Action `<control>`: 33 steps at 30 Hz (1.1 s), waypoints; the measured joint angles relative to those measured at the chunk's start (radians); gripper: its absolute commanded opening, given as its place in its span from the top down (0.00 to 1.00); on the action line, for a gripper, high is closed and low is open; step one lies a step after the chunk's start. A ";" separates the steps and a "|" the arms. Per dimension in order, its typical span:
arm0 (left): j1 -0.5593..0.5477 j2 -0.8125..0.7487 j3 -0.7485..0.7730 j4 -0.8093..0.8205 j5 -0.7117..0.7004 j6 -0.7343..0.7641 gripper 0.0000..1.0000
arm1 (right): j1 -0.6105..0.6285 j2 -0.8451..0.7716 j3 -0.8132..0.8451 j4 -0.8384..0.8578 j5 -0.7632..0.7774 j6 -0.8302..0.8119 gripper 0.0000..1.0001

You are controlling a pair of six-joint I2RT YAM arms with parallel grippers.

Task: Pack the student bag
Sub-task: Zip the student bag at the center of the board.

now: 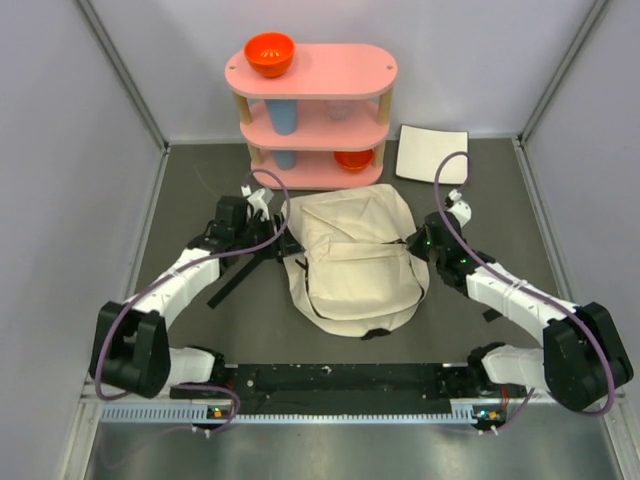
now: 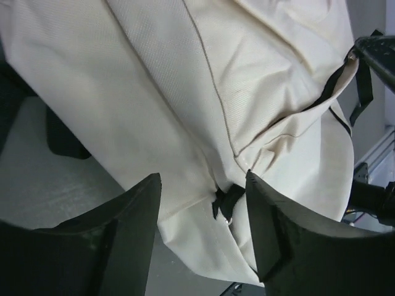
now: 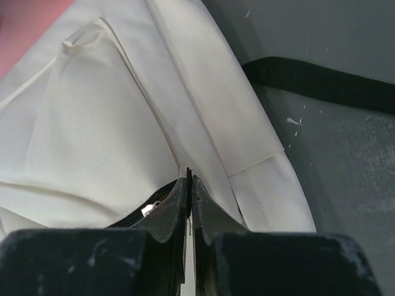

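Cream, soft, rumpled student bag [image 1: 355, 265], dark zippers, black straps, lying flat on counter [image 1: 200, 330] before pink shelf [image 1: 320, 72]. left hand [image 2: 202, 179] at bag's left edge, fingers apart. right hand [image 3: 189, 180] at bag's right side, fingers pressed together beside zipper [image 3: 145, 209].

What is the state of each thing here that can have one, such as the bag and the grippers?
student bag, lying flat, front pocket up
left gripper, open, jaws either side of the bag's black loop
right gripper, shut, tips by the bag's zipper
orange bowl, upright on top of the pink shelf
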 measured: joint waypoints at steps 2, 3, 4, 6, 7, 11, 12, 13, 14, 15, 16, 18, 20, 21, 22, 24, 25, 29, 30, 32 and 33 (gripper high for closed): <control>0.005 -0.055 0.003 -0.037 -0.029 0.016 0.23 | -0.006 -0.005 -0.013 0.010 -0.017 0.004 1.00; 0.005 -0.089 0.009 -0.051 -0.043 0.023 0.23 | -0.006 -0.007 -0.016 0.011 -0.024 0.004 1.00; 0.004 -0.120 0.022 -0.063 -0.052 0.030 0.22 | -0.009 -0.007 -0.018 0.016 -0.038 0.003 1.00; -0.004 -0.164 0.065 -0.071 -0.063 0.048 0.21 | -0.012 -0.008 -0.019 0.028 -0.061 0.003 1.00; -0.018 -0.171 0.095 -0.071 -0.071 0.060 0.21 | -0.013 -0.008 -0.019 0.035 -0.073 0.003 1.00; -0.168 -0.104 0.238 -0.070 -0.103 0.130 0.20 | -0.018 -0.008 -0.018 0.048 -0.124 -0.009 1.00; -0.212 -0.074 0.268 -0.068 -0.103 0.146 0.20 | -0.019 -0.008 -0.018 0.048 -0.133 -0.012 1.00; -0.270 -0.029 0.305 -0.060 -0.103 0.165 0.20 | -0.019 -0.008 -0.016 0.048 -0.143 -0.013 1.00; -0.310 0.010 0.327 -0.047 -0.099 0.182 0.20 | -0.020 -0.008 -0.013 0.046 -0.152 -0.014 1.00; -0.340 0.042 0.336 -0.038 -0.095 0.198 0.20 | -0.021 -0.008 -0.011 0.048 -0.160 -0.015 1.00; -0.369 0.075 0.341 -0.030 -0.093 0.217 0.21 | -0.021 -0.009 -0.010 0.048 -0.167 -0.015 1.00; -0.394 0.144 0.341 -0.027 -0.087 0.254 0.21 | -0.023 -0.009 -0.004 0.042 -0.178 -0.015 1.00; -0.396 0.210 0.350 -0.032 -0.080 0.283 0.21 | -0.024 -0.010 0.001 0.038 -0.189 -0.017 1.00; -0.396 0.243 0.358 -0.034 -0.080 0.299 0.21 | -0.024 -0.011 0.002 0.039 -0.196 -0.020 1.00; -0.398 0.268 0.368 -0.037 -0.082 0.311 0.21 | -0.024 -0.013 0.002 0.037 -0.202 -0.022 1.00; -0.402 0.318 0.401 -0.047 -0.093 0.339 0.21 | -0.024 -0.017 0.002 0.036 -0.210 -0.023 1.00; -0.406 0.338 0.419 -0.050 -0.098 0.351 0.21 | -0.024 -0.019 0.002 0.037 -0.215 -0.024 1.00; -0.420 0.378 0.469 -0.051 -0.105 0.383 0.29 | -0.024 -0.026 0.008 0.035 -0.233 -0.032 1.00; -0.423 0.385 0.476 -0.051 -0.105 0.388 0.33 | -0.024 -0.026 0.009 0.036 -0.237 -0.032 1.00; -0.428 0.393 0.482 -0.051 -0.105 0.397 0.45 | -0.024 -0.028 0.014 0.034 -0.242 -0.032 1.00; -0.430 0.400 0.482 -0.054 -0.104 0.409 0.49 | -0.024 -0.028 0.016 0.035 -0.244 -0.033 1.00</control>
